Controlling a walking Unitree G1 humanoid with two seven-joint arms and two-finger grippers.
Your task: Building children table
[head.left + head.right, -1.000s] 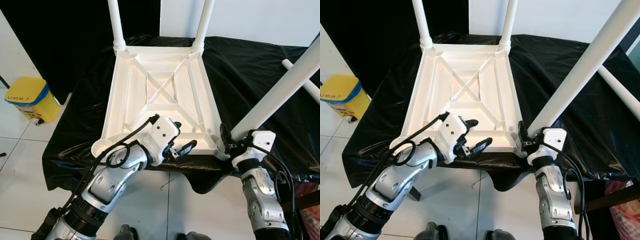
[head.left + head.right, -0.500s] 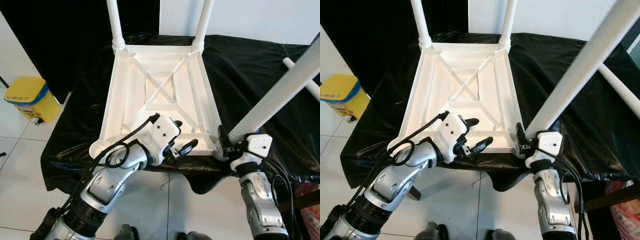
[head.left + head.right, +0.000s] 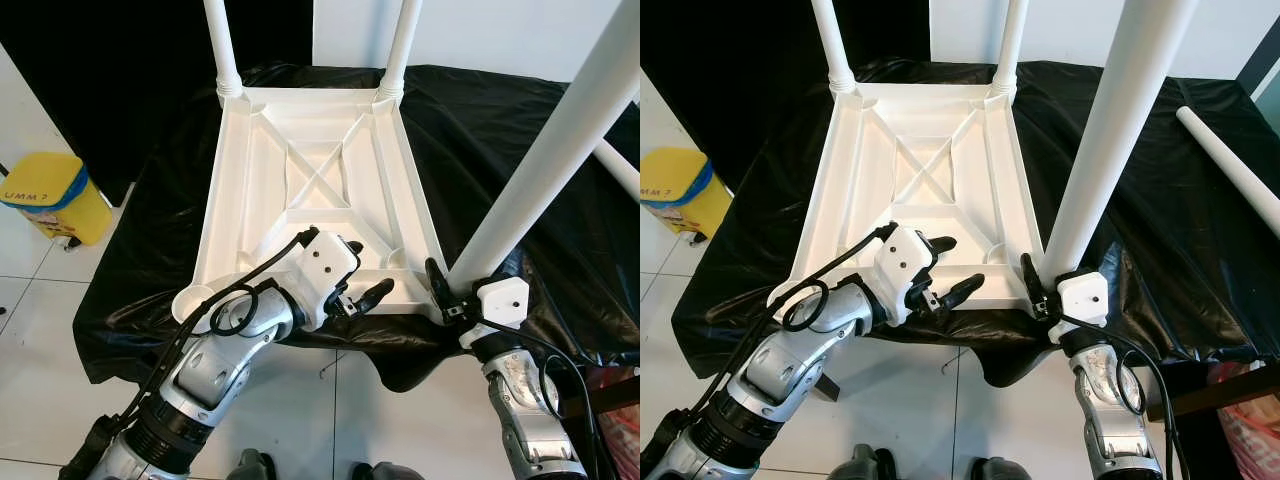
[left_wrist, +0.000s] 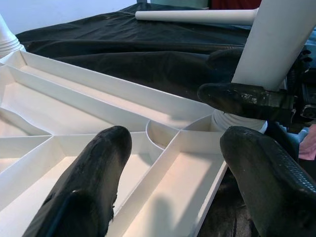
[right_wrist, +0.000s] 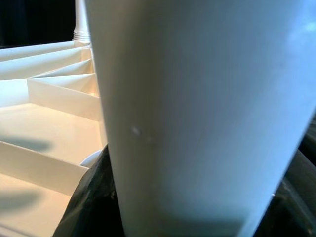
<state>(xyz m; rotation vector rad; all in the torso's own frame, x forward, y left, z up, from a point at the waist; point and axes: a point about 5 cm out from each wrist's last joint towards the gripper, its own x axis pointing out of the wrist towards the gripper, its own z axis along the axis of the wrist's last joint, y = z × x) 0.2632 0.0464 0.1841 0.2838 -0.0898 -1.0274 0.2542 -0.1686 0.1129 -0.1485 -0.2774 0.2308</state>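
You have the white table top (image 3: pixel 310 180) lying upside down on the black cloth (image 3: pixel 500 150), its two far legs (image 3: pixel 222 45) already standing in their corner sockets and a loose leg (image 3: pixel 1230 165) lying on the cloth off to your right. Your right gripper (image 3: pixel 1040 290) is clamped around the base of the third leg (image 3: pixel 1110 130), holding it nearly upright at the near right corner socket. Your left gripper (image 3: pixel 365 290) hovers over the near edge of the top with its fingers (image 4: pixel 98 168) spread, holding nothing.
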